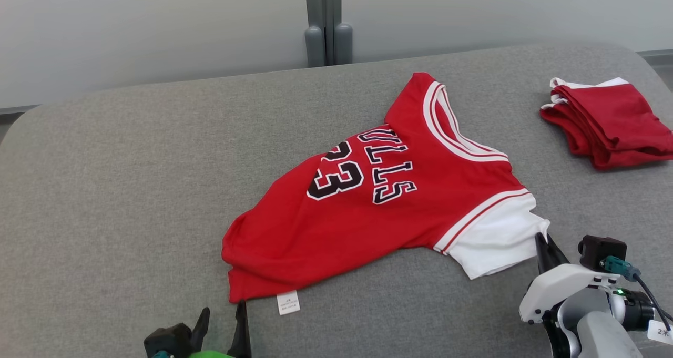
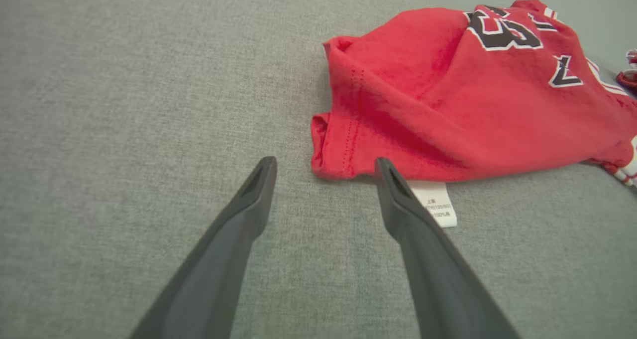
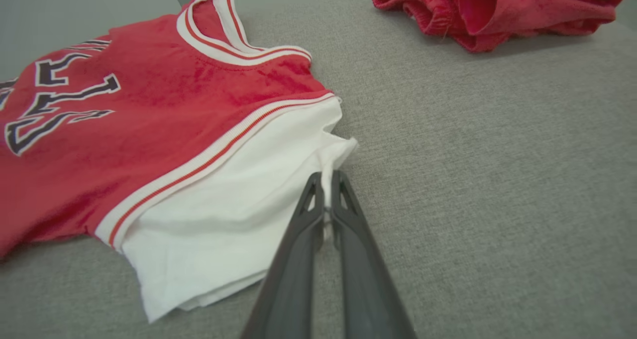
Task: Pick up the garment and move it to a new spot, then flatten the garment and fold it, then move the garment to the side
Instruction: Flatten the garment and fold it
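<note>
**Grey cushion: sleeve pinched, hem next**

Grey cushion held the garment mid-surface, with its long axis diagonal: hem near-left, collar far-right. My right gripper was clenched on the white sleeve. My left gripper gaped just short of the hem. Probably the pickup step. Next, my left needed to pinch the hem.

The right jaws are two long, matte dark-grey fingers, each tapering to a tip with a triangular cut-out. Behind them come a glossy white moulded wrist shell and a grey cylindrical forearm. A black boxy camera module carries a teal connector with a black cable, near a small green light and a white paper tag. The left jaws have matching dark fingers on a black block beside a bright green part.
</note>
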`<state>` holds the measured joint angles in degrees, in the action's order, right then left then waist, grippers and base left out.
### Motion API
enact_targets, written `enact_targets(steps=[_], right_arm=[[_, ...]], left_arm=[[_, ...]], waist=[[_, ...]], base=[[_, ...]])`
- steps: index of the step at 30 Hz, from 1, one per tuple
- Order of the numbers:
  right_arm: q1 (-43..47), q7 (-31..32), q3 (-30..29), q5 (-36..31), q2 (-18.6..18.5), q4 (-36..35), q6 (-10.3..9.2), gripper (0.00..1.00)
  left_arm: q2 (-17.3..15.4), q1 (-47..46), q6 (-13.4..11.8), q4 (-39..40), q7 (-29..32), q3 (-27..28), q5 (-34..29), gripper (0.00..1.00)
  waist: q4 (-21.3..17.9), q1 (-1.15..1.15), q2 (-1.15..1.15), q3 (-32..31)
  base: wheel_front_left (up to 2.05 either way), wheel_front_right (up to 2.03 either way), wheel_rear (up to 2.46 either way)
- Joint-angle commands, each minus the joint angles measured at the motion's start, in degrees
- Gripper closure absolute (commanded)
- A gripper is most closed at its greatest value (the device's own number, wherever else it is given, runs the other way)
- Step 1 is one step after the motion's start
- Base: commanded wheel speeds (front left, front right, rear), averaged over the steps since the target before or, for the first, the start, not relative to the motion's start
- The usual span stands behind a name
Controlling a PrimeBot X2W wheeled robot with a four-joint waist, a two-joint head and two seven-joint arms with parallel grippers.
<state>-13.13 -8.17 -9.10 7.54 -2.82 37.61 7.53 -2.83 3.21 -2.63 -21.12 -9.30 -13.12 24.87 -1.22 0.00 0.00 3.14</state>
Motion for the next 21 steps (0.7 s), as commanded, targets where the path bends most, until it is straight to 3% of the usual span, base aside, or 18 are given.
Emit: enact_targets(steps=[1, 5, 13, 16, 17, 21], right_arm=[[0.71, -0.11, 0.47, 0.75, -0.14, -1.01, -0.1, 1.0], [1.23, 0.75, 1.63, 1.35, -0.15, -3.45, -0.1, 1.0], [2.28, 1.89, 2.9, 2.25, -0.15, -6.5, -0.1, 1.0], [2.3, 2.19, 3.08, 2.38, -0.15, -7.27, -0.1, 1.0], [2.37, 2.27, 3.14, 2.39, -0.15, -7.52, -0.1, 1.0], [2.63, 2.4, 3.34, 2.57, -0.15, -8.12, -0.1, 1.0]], left_arm=[[-0.14, -0.76, -0.35, -0.34, 0.74, -0.02, 3.28, 0.0], [-0.14, -2.72, -1.61, -2.21, 2.91, -0.88, 9.35, 0.0], [-0.15, -6.2, -2.88, -6.24, 4.04, -2.0, 12.47, 0.0], [-0.15, -6.8, -3.1, -7.17, 4.19, -1.93, 12.99, 0.2], [-0.15, -7.07, -3.12, -7.51, 4.22, -1.93, 13.01, 0.39], [-0.1, -7.8, -2.47, -8.38, 5.17, -2.54, 13.24, 1.0]], waist=[[-0.46, 0.0, 0.0, 0.32], [-1.22, 0.0, 0.0, 0.83], [-2.54, 0.0, 0.0, 1.91], [-2.86, 0.0, 0.0, 2.15], [-2.96, 0.0, 0.0, 2.22], [-3.2, 0.0, 0.0, 2.21]], base=[[0.0, 0.0, 0.0], [0.0, 0.0, 0.0], [0.0, 0.0, 0.0], [0.0, 0.0, 0.0], [0.0, 0.0, 0.0], [0.0, 0.0, 0.0]])
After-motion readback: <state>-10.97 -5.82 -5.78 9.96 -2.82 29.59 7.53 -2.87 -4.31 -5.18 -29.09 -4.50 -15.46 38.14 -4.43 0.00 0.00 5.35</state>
